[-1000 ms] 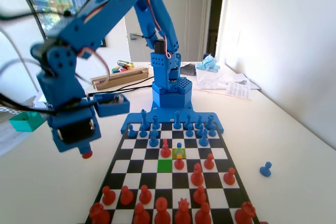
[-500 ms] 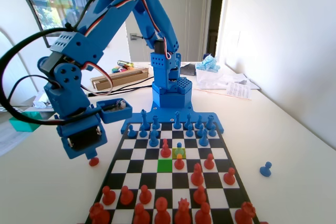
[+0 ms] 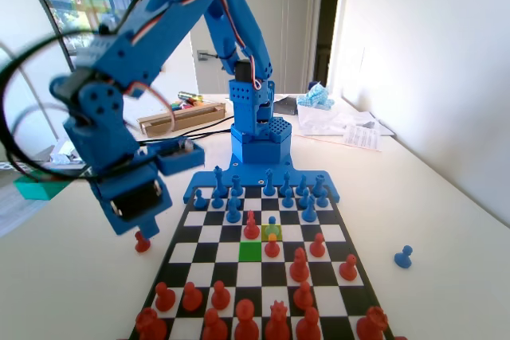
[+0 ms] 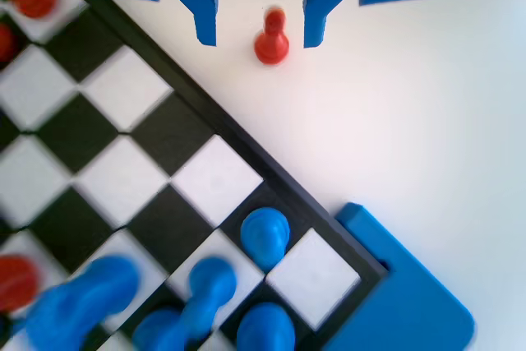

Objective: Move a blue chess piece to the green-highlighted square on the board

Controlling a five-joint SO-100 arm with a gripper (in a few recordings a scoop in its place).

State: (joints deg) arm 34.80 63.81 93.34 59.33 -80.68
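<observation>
The tool (image 4: 260, 34) is hanging with its jaws apart over a red pawn (image 4: 271, 37) standing on the surface (image 3: 446, 220), off the board's (image 3: 209, 232) left edge in the fixed view; the blue chess piece (image 3: 272, 223) is sitting on the yellow-green square, diagonally next to the green-highlighted square (image 3: 250, 251).

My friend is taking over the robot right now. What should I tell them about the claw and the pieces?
Claw: open, empty, hanging over the table left of the board in the fixed view.
A red pawn stands on the table between the claw's jaws, off the board.
The green-highlighted square is empty.
The blue chess piece stands on the yellow-green square, one row behind and one column right of the green one.
Another blue pawn sits off the board, right side.
Left: grip the blue piece and set it on green.
</observation>
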